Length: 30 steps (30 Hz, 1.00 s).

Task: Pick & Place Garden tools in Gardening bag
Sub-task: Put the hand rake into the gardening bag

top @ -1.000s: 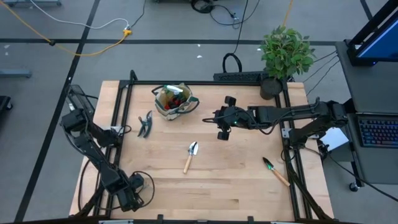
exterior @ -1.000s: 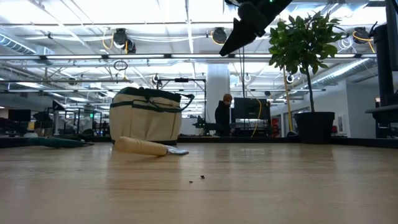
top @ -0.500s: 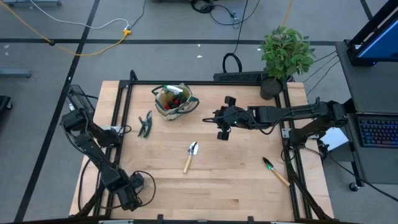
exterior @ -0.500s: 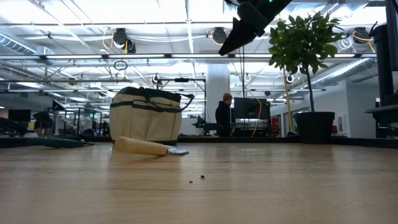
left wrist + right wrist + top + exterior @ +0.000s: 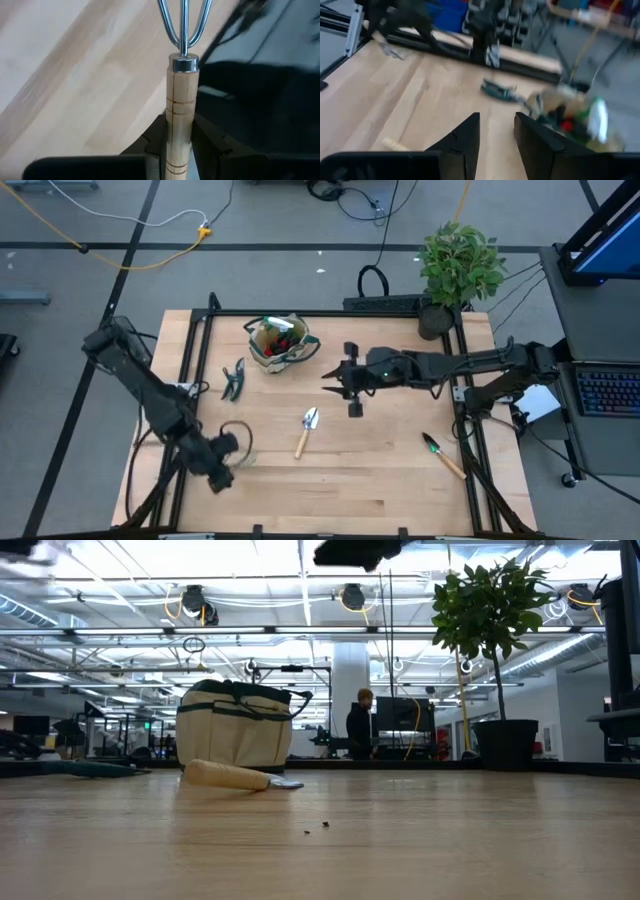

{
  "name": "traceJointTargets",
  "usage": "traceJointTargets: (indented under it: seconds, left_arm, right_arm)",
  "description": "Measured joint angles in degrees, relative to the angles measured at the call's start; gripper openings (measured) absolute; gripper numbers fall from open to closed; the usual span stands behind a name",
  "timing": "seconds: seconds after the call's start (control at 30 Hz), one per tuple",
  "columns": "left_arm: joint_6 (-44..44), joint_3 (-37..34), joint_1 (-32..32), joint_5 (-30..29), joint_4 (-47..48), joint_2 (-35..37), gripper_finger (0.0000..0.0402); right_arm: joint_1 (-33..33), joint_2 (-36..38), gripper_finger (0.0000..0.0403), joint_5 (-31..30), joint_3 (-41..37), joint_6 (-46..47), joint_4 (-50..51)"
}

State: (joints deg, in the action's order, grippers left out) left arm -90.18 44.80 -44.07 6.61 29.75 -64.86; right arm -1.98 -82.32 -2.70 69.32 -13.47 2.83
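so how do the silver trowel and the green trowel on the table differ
The silver trowel has a bare metal blade and lies mid-table, below the gardening bag. The green trowel has a green blade and lies near the table's right edge. In the high view the silver one's blade points up and slightly right, the green one's up and left. Both have wooden handles, lie flat, and neither is held.

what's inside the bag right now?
From above, the bag holds something red and something green at its open top. Which tools they are, and anything deeper, is hidden. From table height its side wall covers the contents.
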Motion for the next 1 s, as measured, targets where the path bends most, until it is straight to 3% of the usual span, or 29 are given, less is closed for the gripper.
traceJointTargets:
  seconds: [0.3,0.7,1.0]
  left_arm:
    - [3.5,0.0,14.0,-1.3,-1.1,9.1,0.0063]
    - [3.1,0.1,33.4,4.5,-18.6,10.0,0.0063]
    - [0.2,0.2,44.9,13.0,-33.4,4.3,0.0063]
  right_arm:
    - [-5.3,-0.7,0.0116,0.0,0.0,-22.1,-10.4]
    - [-6.4,-3.0,0.0118,-0.3,0.0,-28.3,-16.3]
    - [-6.2,-3.0,0.0144,-0.7,0.0,-36.3,-19.8]
